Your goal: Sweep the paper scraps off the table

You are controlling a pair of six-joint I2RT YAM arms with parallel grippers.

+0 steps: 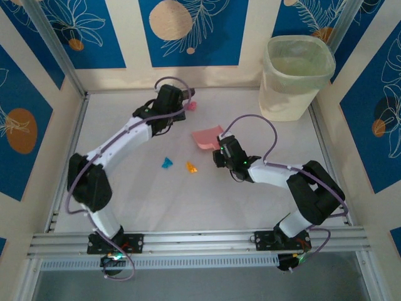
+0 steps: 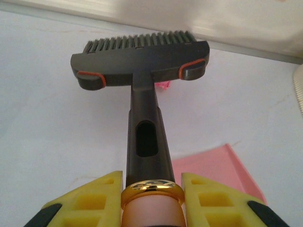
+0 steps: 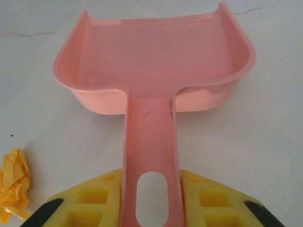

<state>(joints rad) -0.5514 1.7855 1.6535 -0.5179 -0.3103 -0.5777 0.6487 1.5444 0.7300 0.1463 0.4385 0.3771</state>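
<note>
The paper scraps lie in three spots on the desk. One pink scrap is close to the far edge, a little left of its middle. A blue scrap and an orange scrap sit side by side near the middle of the desk. By my judgement, none of them is collected yet.

The left jaws are shut tight on the thin handle of the dark brush. Its bristles point toward the far edge, and the pink scrap shows just beside the neck of the brush head; I cannot tell if they touch. I think the brush is placed there so that it can drag this scrap back toward the dustpan.

The right jaws are closed on the flat handle of the pink dustpan. The pan is held low over the desk, with its open mouth turned toward the brush, probably to receive what is swept. The orange scrap lies behind this mouth, just beside the right jaws, so it would likely need another pass.

The dustpan has nothing in it. The pale waste bin stands upright in the far right corner, and I see no coloured scrap inside it.
</note>
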